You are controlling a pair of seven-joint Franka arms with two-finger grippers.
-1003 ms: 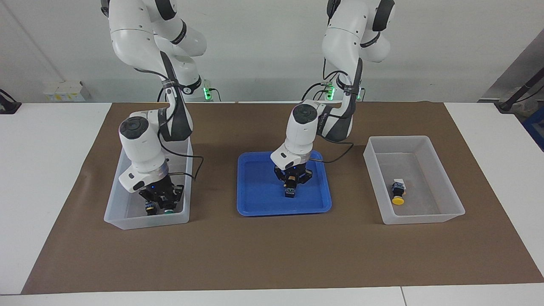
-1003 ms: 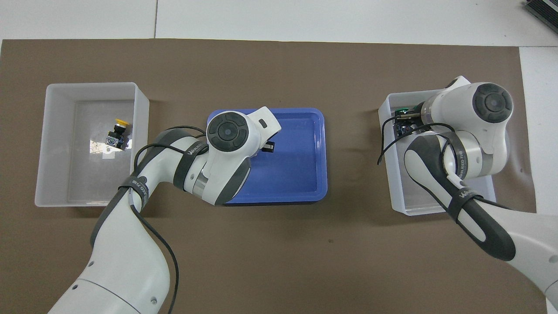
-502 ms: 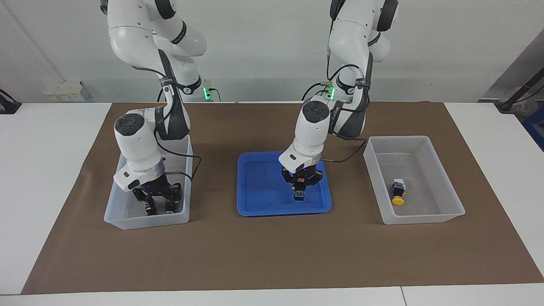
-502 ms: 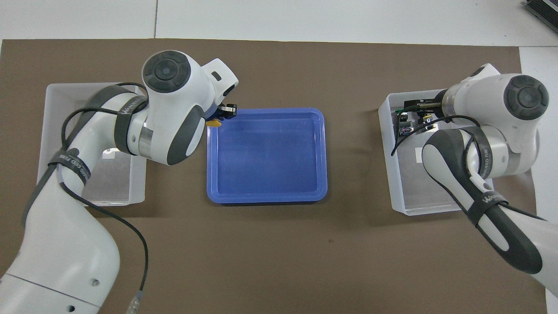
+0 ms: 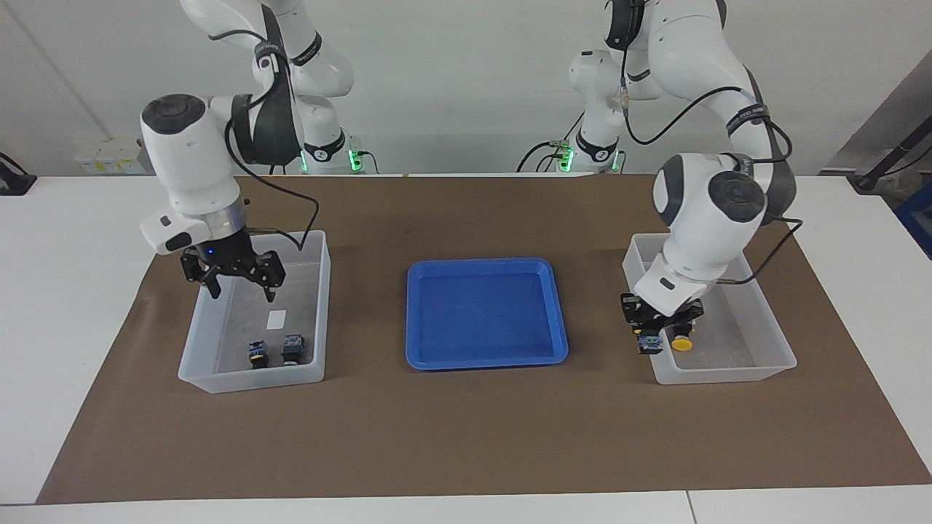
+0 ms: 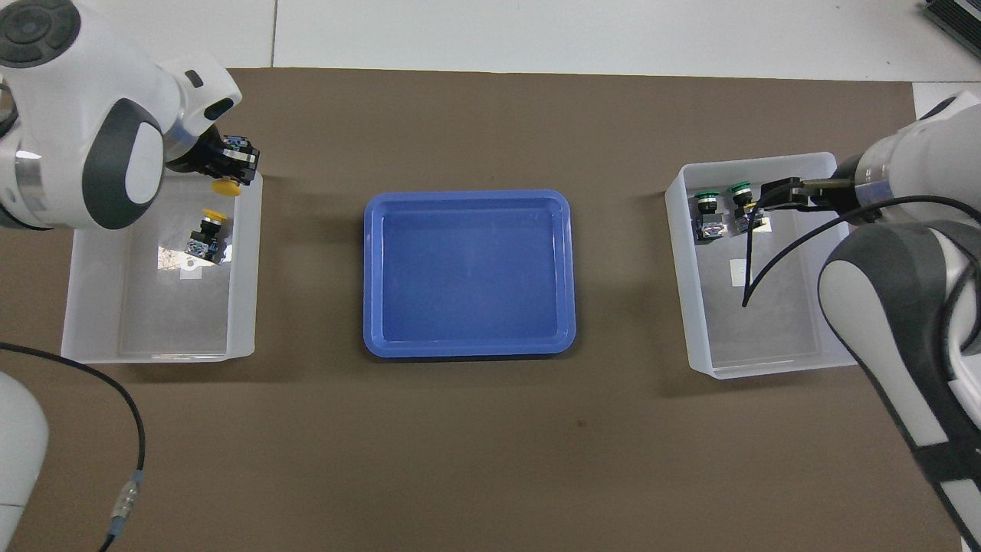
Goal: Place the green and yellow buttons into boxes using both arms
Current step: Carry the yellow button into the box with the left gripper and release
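Over the box [image 5: 757,320] at the left arm's end of the table, in the facing view, the left claw [image 5: 650,336] hangs clamped on a yellow button [image 5: 649,342] just above the box's corner farthest from the robots and nearest the blue tray [image 5: 486,313]. A second yellow button [image 5: 682,340] lies on the floor right beside it. The held button's long axis runs roughly level, and release looks like a short drop straight below. The right claw [image 5: 239,288], jaws wide and empty, hovers above the other box [image 5: 313,306], whose two green buttons [image 5: 274,352] lie side by side at its edge farthest from the robots.

From overhead, the left claw [image 6: 230,165] covers that same box corner, yellow cap showing. The right claw [image 6: 778,195] sits over its box beside both green caps.
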